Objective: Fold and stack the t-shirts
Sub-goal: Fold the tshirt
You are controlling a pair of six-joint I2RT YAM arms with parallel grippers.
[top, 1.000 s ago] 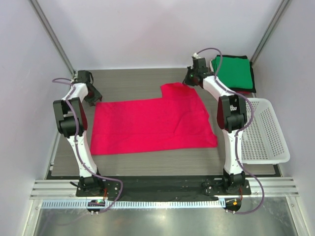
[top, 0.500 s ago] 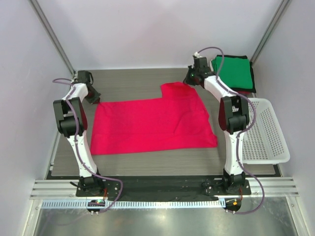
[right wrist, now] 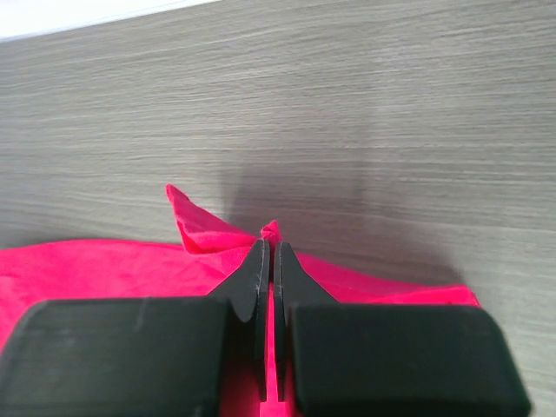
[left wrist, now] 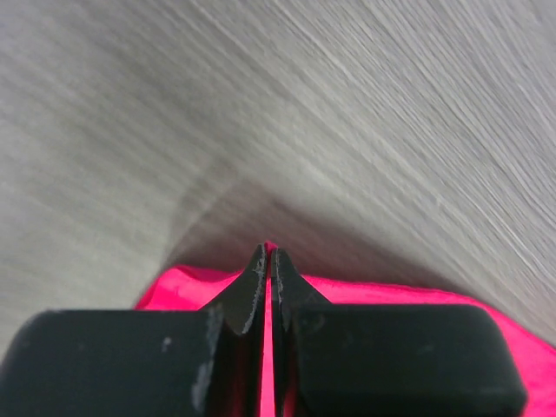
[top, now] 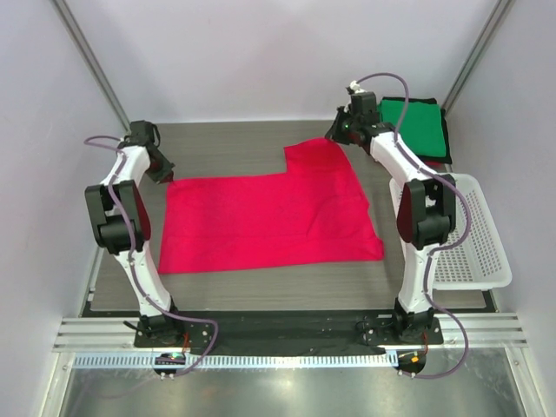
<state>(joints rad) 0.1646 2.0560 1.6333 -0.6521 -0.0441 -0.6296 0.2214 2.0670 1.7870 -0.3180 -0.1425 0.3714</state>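
Top external alone: green t-shirt, basket, entire red-pink t-shirt.

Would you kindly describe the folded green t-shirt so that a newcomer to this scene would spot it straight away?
On the grey table, go to the far right corner, just beyond the white mesh basket. The green t-shirt lies there, folded into a square. It is the only green item, whereas the red-pink t-shirt lies spread out mid-table.
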